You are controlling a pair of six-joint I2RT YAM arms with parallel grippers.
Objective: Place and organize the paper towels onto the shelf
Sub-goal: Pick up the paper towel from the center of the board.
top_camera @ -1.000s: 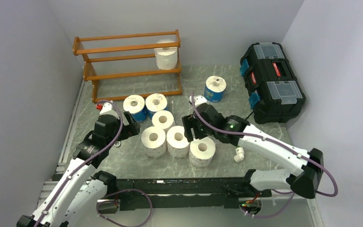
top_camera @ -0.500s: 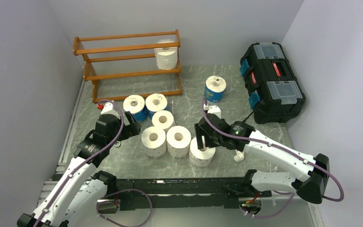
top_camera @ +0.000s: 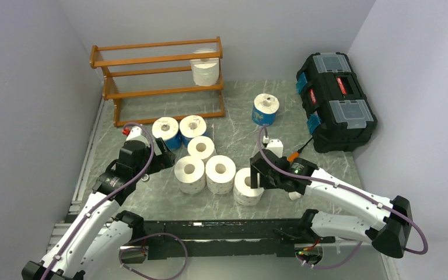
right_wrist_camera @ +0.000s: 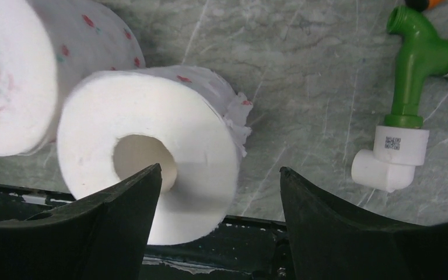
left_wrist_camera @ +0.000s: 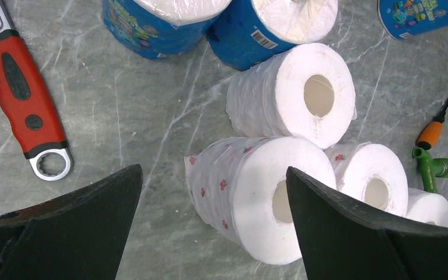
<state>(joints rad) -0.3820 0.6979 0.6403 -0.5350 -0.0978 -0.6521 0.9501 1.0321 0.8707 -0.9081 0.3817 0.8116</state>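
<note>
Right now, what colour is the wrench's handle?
Red, with black insets and a silver ring end; the wrench shows best in the left wrist view.

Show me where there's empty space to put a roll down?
The orange-brown wooden shelf is bare left of its one white roll. The grey marble table is free between the shelf and the lone blue-wrapped roll, and from that roll to the black toolbox. It is crowded at the cluster of six rolls in the middle.

overhead, two close wrist views, shared rolls (top_camera: pixel 220 171)
</note>
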